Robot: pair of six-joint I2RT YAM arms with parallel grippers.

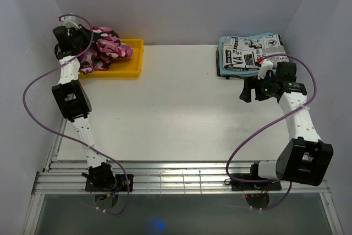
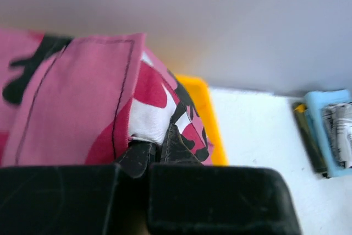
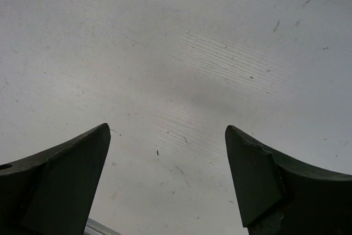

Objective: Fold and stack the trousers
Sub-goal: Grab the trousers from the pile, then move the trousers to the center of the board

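The trousers [image 1: 110,48], in pink, magenta, white and black camouflage print, lie bunched in a yellow tray [image 1: 135,61] at the table's far left. My left gripper [image 1: 85,41] reaches into that heap from the left. In the left wrist view the left gripper [image 2: 155,149] is shut on a fold of the trousers [image 2: 77,103], with the cloth pinched between the dark fingertips. My right gripper [image 1: 247,89] hangs over the bare table on the right. In its wrist view the right gripper [image 3: 166,127] is open, and only white table surface shows between the fingers.
A folded black-and-white newspaper-print garment [image 1: 253,50] lies on a light blue cloth [image 1: 223,64] at the far right corner. White walls close in the table on three sides. The yellow tray rim [image 2: 206,114] shows beside the held cloth.
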